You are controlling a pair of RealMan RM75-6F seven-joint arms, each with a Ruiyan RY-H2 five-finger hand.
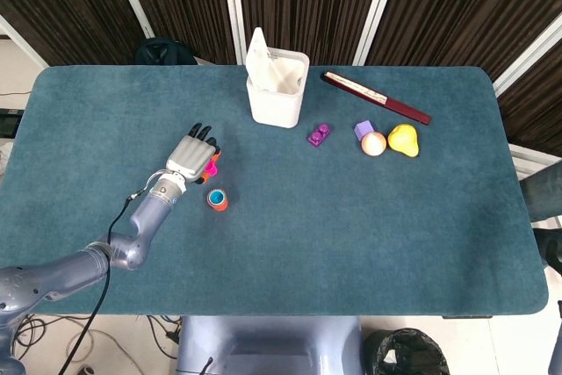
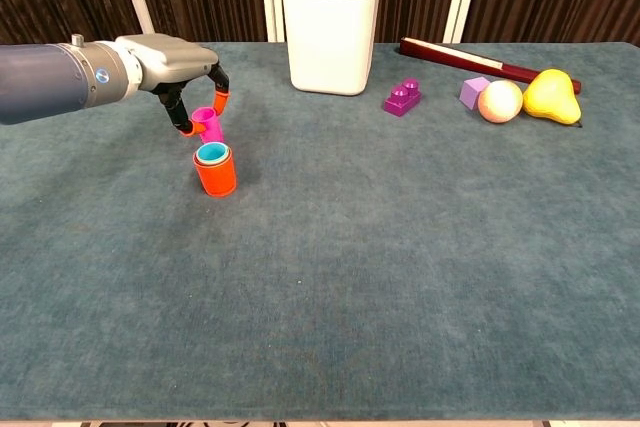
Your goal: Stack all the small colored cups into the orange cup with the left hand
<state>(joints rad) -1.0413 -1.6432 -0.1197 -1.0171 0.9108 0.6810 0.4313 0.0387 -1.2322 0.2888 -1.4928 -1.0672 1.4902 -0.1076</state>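
Orange cup [image 2: 215,171], a blue cup nested inside, stands left of center on the teal table [image 2: 400,247]. Just behind it, the left hand [image 2: 185,72] pinches the upright magenta cup [image 2: 208,123] between orange-tipped fingers.

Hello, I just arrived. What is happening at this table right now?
The robot's left hand is closing its fingers around a small pink cup standing on the table. Just in front of it stands the orange cup, which already has a teal cup nested inside. The pink cup does not look lifted yet. The right hand is not in view.
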